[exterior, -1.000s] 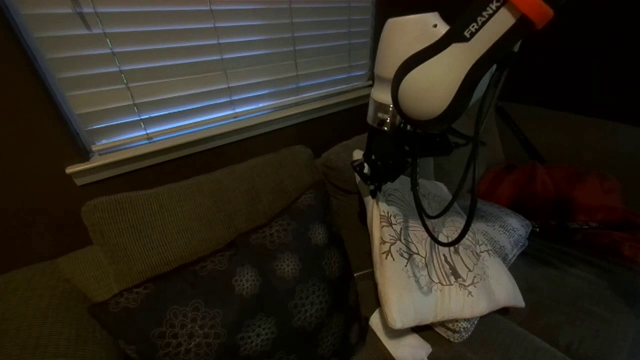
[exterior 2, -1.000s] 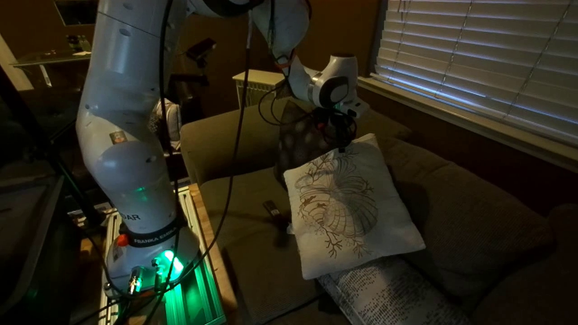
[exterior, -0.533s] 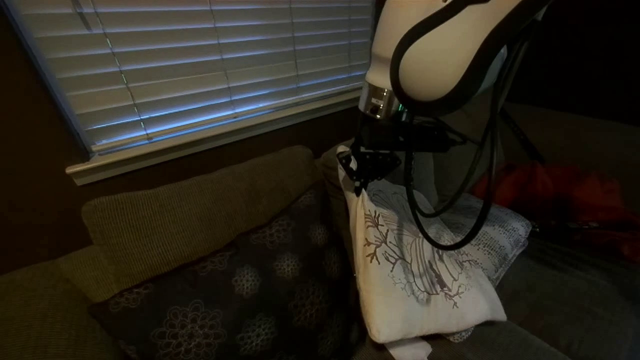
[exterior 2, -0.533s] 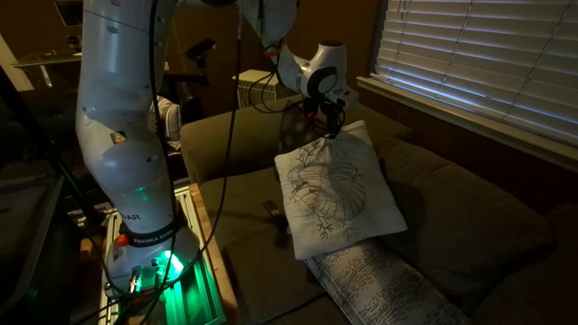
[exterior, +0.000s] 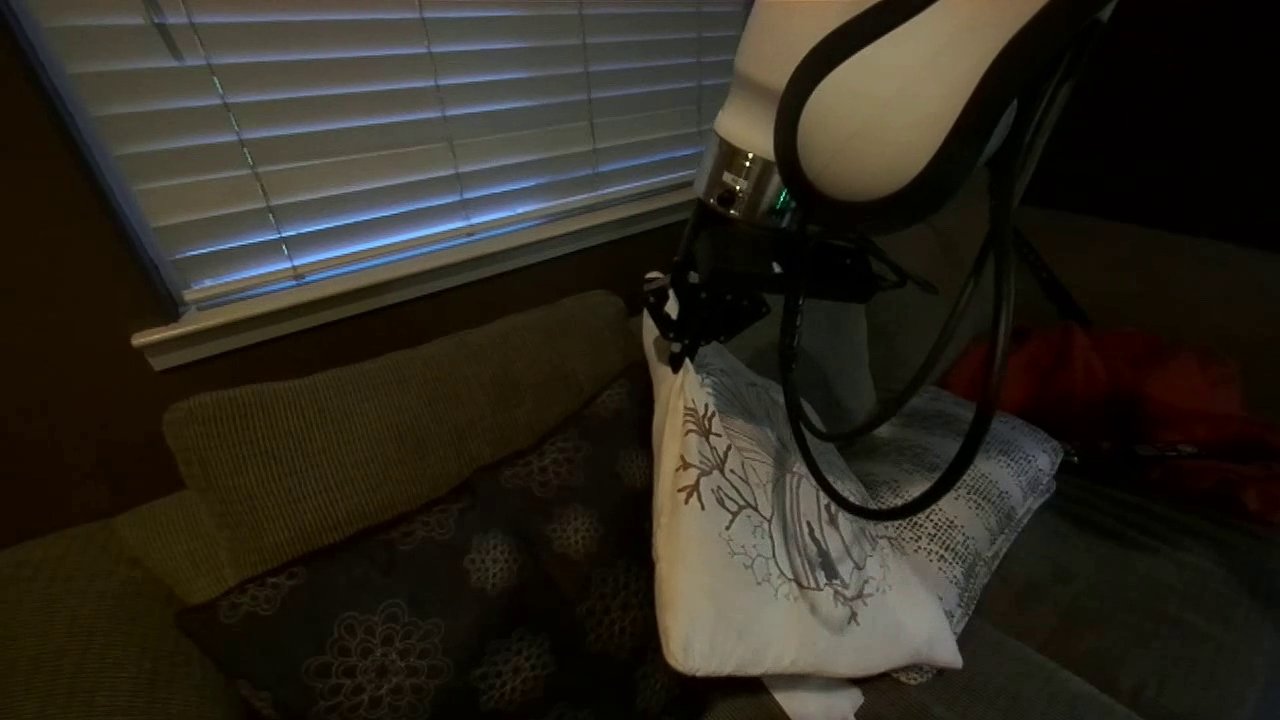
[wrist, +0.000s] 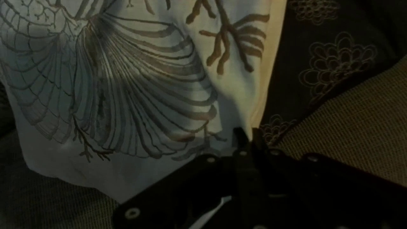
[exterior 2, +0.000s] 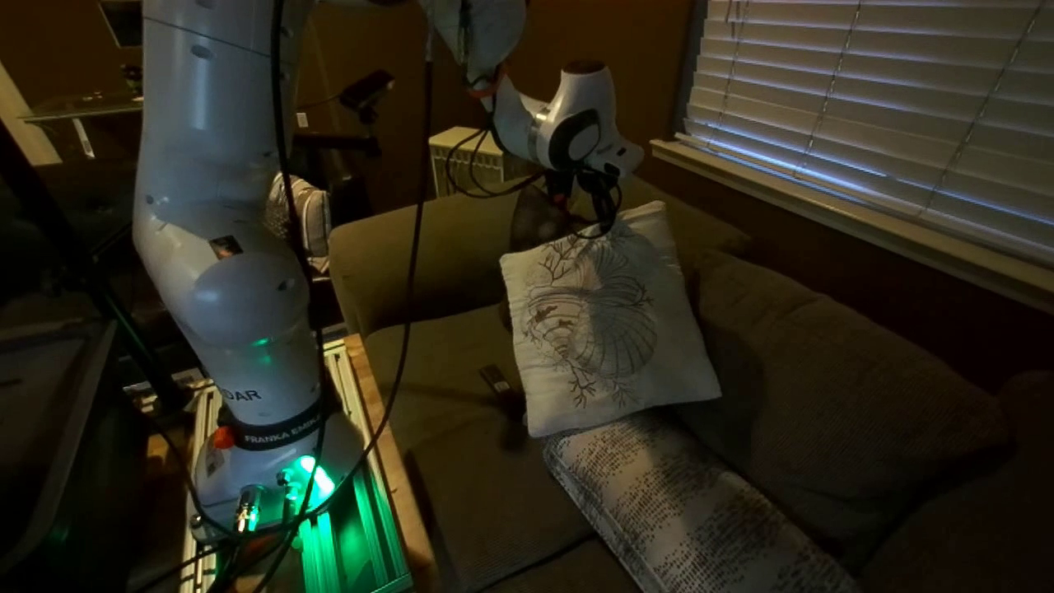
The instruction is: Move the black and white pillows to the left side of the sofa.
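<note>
The white pillow [exterior: 790, 610] with the brown branching drawing hangs tilted from my gripper [exterior: 680, 362], pinched near one edge. It also shows in an exterior view [exterior 2: 609, 329] and fills much of the wrist view [wrist: 127, 89]. In the wrist view my gripper [wrist: 250, 135] is closed with the white fabric between its fingertips. The black pillow [exterior: 470, 600] with pale flower patterns leans on the sofa [exterior: 420, 430] beside the white pillow, which overlaps its edge. In an exterior view the black pillow [exterior 2: 535, 222] is mostly hidden behind the white pillow and the gripper.
The grey-white patterned cushion [exterior 2: 692, 511] lies partly under the white pillow. A red cloth [exterior: 1100, 390] lies at the far side. A small dark object [exterior 2: 496, 380] lies on the seat. The window sill [exterior: 430, 270] runs behind the sofa back. Cables hang from the arm.
My gripper has carried the white pillow toward the black pillow and somewhat upward. More of the grey-white cushion is uncovered. The black pillow has not visibly moved.
</note>
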